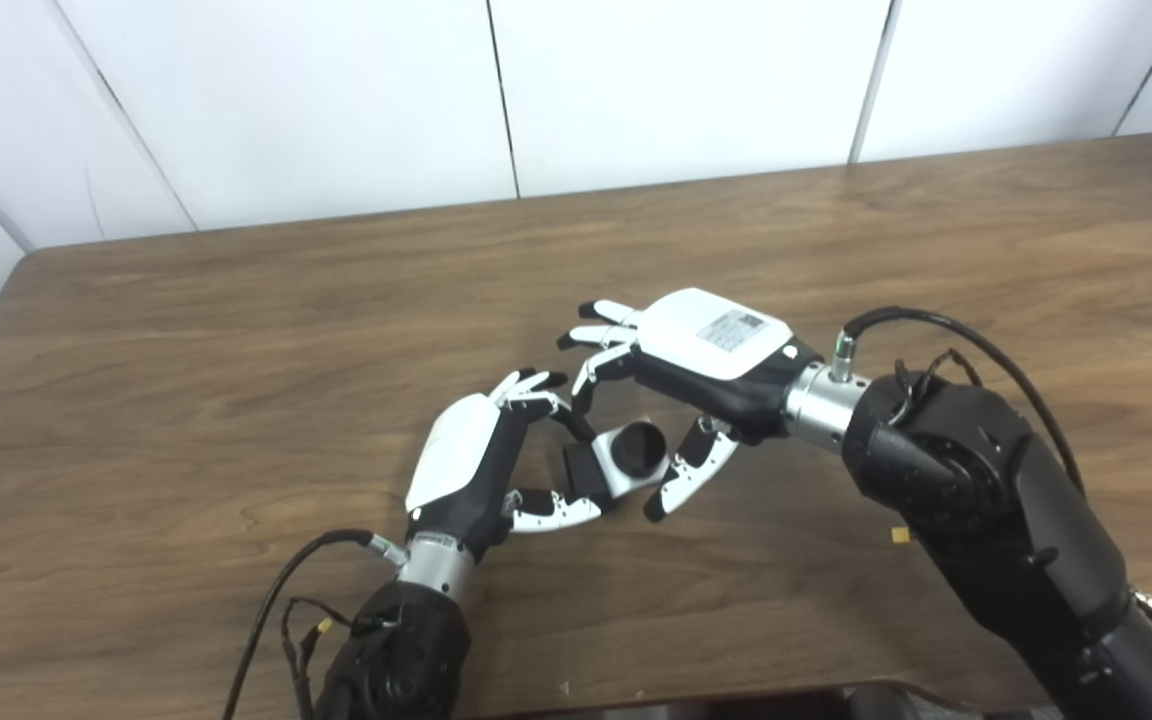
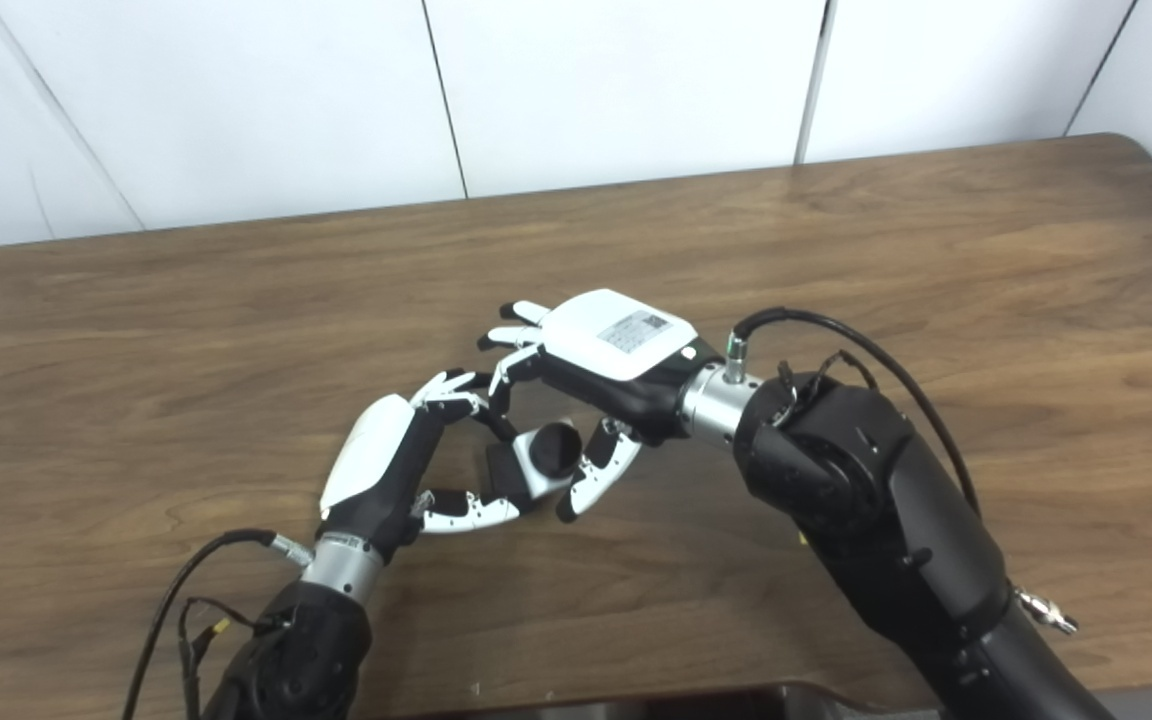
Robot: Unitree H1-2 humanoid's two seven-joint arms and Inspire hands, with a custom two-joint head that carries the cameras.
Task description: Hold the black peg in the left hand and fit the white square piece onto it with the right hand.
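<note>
We have the peg (image 1: 584, 470) pinched in our left hand (image 1: 476, 470), fingers and thumb closed around its black body, above the middle of the table (image 1: 236, 350); on its free end sits the white piece (image 1: 626, 470), with a round black face (image 1: 639, 448) showing at its middle, so the fit looks begun or done, though we cannot tell how far it is seated. Our right hand (image 2: 606, 400) arches over the piece, fingers spread above it and thumb (image 2: 591, 485) just beside its lower edge; whether any pad is touching is hidden, so we cannot tell if this hand is grasping the piece or has let it go.

We judge both parts to be light, rigid plastic; smooth, so somewhat slippery under hard fingertips; not fragile, but apt to jam if pushed on askew. The peg is best held low on its body, leaving the tip free; the piece is best taken by two opposite flat sides, thumb against fingers, so that it stays square to the peg; a push should run straight along the peg, with the left hand bracing against it.
</note>
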